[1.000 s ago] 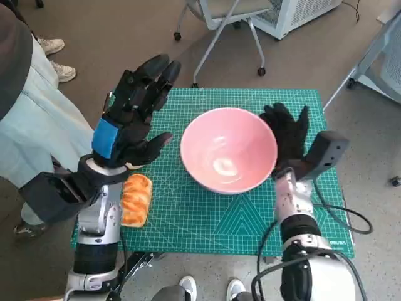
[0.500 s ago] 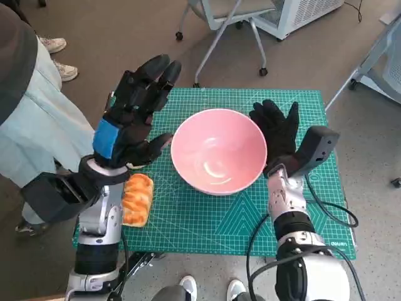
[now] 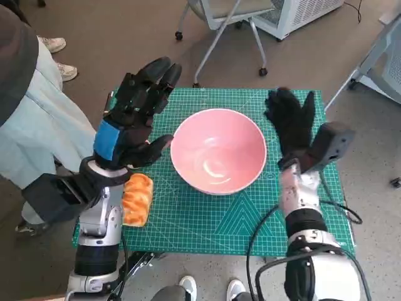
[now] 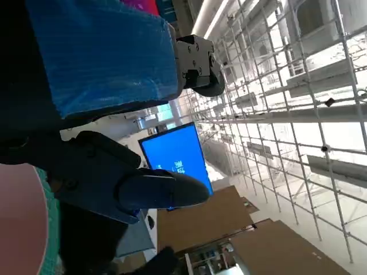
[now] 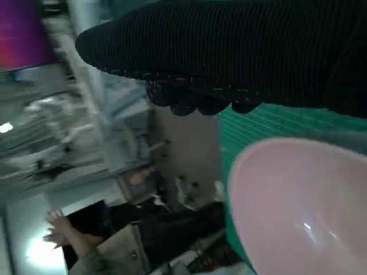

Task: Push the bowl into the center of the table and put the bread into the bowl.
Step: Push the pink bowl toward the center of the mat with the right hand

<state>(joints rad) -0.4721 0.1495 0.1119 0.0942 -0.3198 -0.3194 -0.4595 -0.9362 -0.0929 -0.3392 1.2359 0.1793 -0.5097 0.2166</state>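
The pink bowl (image 3: 218,150) stands empty near the middle of the green cutting mat (image 3: 207,219); the right wrist view shows its rim (image 5: 298,206) too. A glazed bread roll (image 3: 136,199) lies on the mat's left edge, just below my left wrist. My left hand (image 3: 136,113) hovers above the mat left of the bowl, fingers spread, holding nothing. My right hand (image 3: 292,120) is raised with fingers spread, a short gap right of the bowl's rim, touching nothing.
A person in pale trousers (image 3: 37,125) stands close at the left of the table. A wheeled chair base (image 3: 219,31) stands beyond the far edge, a white frame (image 3: 376,56) at the right. Shoes (image 3: 188,288) show under the near edge.
The bowl slid left toward the middle of the mat under my right hand's push. That hand has since drawn back to the right, off the rim. Left hand and bread stay put.
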